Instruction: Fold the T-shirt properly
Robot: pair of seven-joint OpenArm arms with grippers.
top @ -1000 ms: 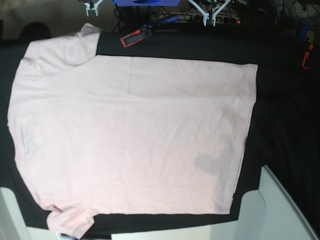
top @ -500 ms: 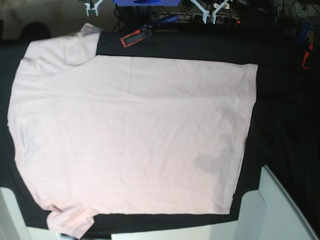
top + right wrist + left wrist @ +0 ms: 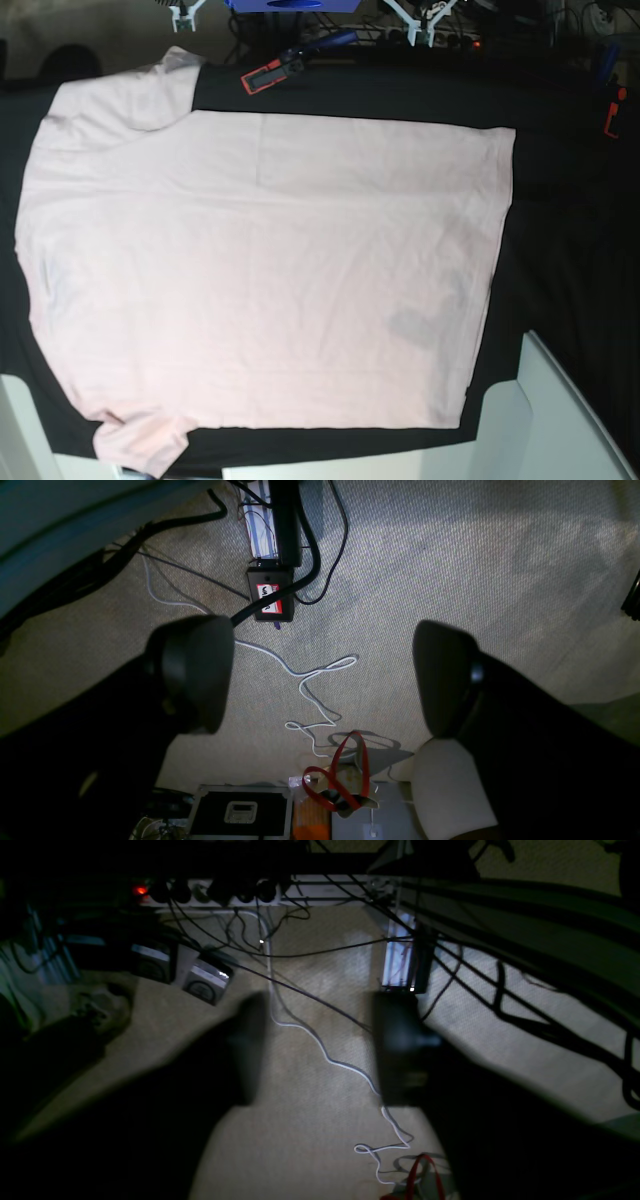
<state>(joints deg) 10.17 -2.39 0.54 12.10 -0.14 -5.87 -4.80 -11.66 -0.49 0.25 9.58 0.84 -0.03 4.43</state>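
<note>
The pale pink T-shirt (image 3: pixel 260 270) lies spread flat on the black table (image 3: pixel 570 230), filling most of the base view. Its sleeves point to the upper left and lower left, its hem runs down the right side, and a small greyish patch (image 3: pixel 412 326) sits near the hem. Both grippers appear in the base view. In the left wrist view my left gripper (image 3: pixel 320 1050) hangs open over carpet, dark and blurred, with nothing between its fingers. My right gripper (image 3: pixel 320 675) is wide open above the floor too, and empty.
A red-and-black clamp (image 3: pixel 268 75) lies at the table's back edge and another red clamp (image 3: pixel 613 118) at the far right. White panels rise at the front corners. The floor holds cables, a power strip (image 3: pixel 225 892), a black case (image 3: pixel 240 812) and a red strap (image 3: pixel 340 775).
The T-shirt lies exactly as before. Only a white part at the top edge of the base view has shifted slightly.
</note>
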